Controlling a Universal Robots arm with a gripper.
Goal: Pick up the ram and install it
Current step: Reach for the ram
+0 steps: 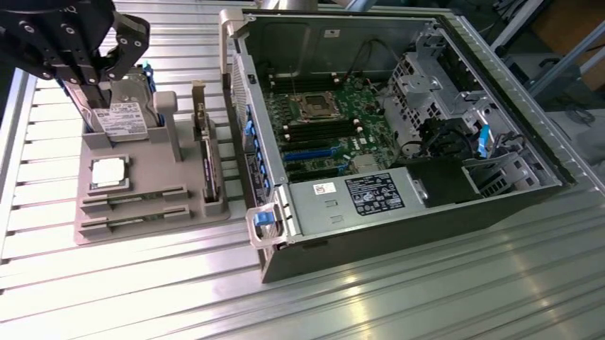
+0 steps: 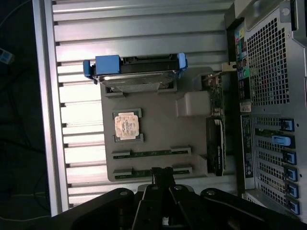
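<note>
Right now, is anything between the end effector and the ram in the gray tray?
Nothing visible does. The shut end effector hangs over the gray tray, and the nearest ram lies uncovered in its slot.

a ribbed aluminium table is lying under bright light, glare pooling on its slats. grey frame struts are crossing at the exterior view's far right, and dark floor is showing beyond the table's edge.
</note>
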